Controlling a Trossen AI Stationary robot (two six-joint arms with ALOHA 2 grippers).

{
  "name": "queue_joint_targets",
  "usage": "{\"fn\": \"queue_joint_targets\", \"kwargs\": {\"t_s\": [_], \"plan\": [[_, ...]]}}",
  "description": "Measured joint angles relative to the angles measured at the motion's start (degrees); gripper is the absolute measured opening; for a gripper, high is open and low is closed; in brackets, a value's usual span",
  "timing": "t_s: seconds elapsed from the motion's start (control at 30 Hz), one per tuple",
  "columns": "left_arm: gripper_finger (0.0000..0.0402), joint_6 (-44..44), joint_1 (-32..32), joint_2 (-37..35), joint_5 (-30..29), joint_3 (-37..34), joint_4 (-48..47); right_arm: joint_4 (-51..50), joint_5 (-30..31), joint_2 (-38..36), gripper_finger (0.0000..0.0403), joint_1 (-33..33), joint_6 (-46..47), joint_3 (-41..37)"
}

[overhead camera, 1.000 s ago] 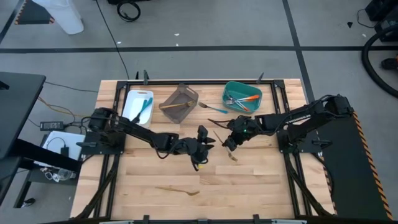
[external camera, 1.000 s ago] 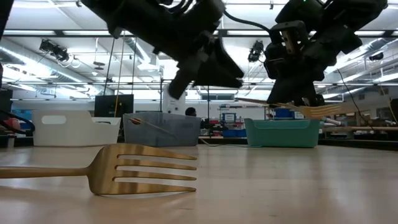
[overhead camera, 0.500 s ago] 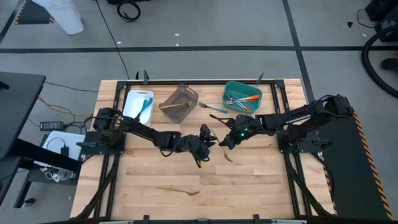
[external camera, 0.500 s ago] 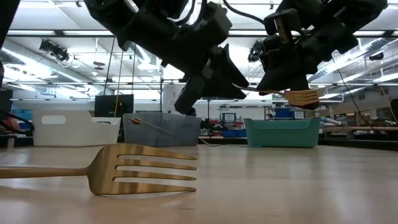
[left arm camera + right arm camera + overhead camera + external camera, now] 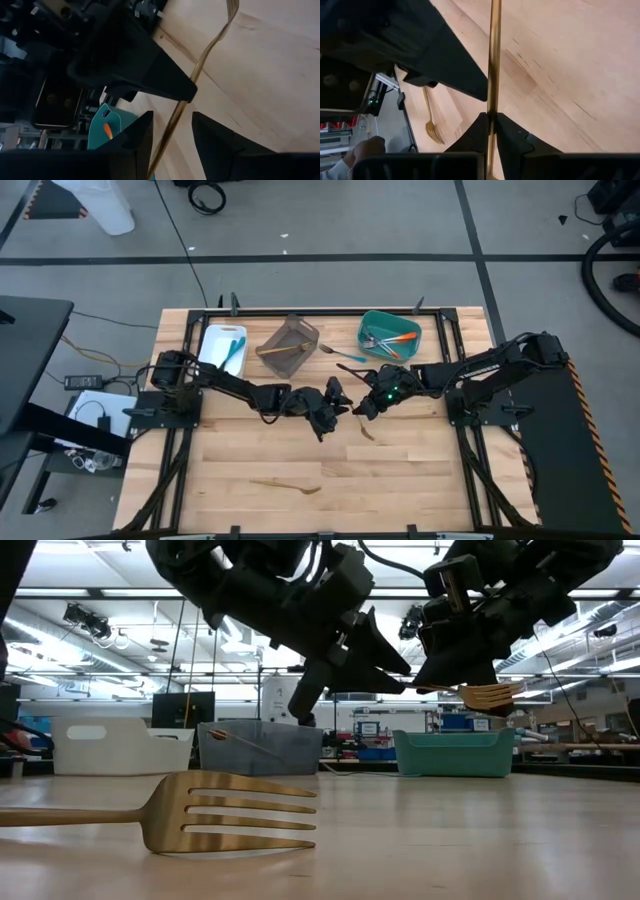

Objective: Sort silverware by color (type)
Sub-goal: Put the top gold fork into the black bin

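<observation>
My right gripper [image 5: 362, 408] is shut on a gold-tan fork [image 5: 369, 431] above the middle of the table. In the low view its tines [image 5: 488, 695] stick out past my right gripper [image 5: 455, 675]. My left gripper [image 5: 336, 395] is open right beside it. Its two fingers [image 5: 216, 134] stand on either side of the fork's handle [image 5: 172, 122] without touching it. A second gold-tan fork [image 5: 286, 485] lies flat on the table near the near edge and fills the low view's foreground [image 5: 230, 812]. My right gripper pinches the fork's slim handle [image 5: 493, 107] between its two fingers, partway along it. The fork is lifted clear of the table and about level. Its tines point away from my left gripper, and its free handle end reaches between that gripper's fingers.
Three bins stand along the far edge: a white one [image 5: 222, 350] with blue utensils, a grey-brown one [image 5: 290, 340] with a wooden utensil, and a teal one [image 5: 390, 335] with orange-handled forks. A blue-handled fork [image 5: 343, 355] lies on the table between the last two. A person's hand [image 5: 366, 147] shows beyond the table.
My left gripper has gone toward the table's far edge and toward my right gripper, so its fingers now stand around the fork's handle. My right gripper has shifted a little toward the table's left with the fork, which has risen slightly in the low view.
</observation>
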Motion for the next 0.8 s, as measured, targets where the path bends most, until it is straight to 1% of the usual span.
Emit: {"fn": "queue_joint_targets", "kwargs": {"t_s": [0.17, 0.37, 0.8], "plan": [[0.0144, 0.67, 1.24, 0.0, 4.39, 0.0, -0.13, -0.84, -0.07, 0.0, 0.0034, 0.0, 0.2, 0.0], [0.0144, 7.16, 2.4, 0.0, 8.75, 0.0, -0.15, -1.14, -0.74, 0.0, 0.0034, 0.07, 0.24, 0.0], [0.0142, 7.68, 4.62, 0.0, 9.38, -0.01, -0.48, 0.94, -0.7, 0.0, 0.0034, 0.07, 0.24, 0.0]]}}
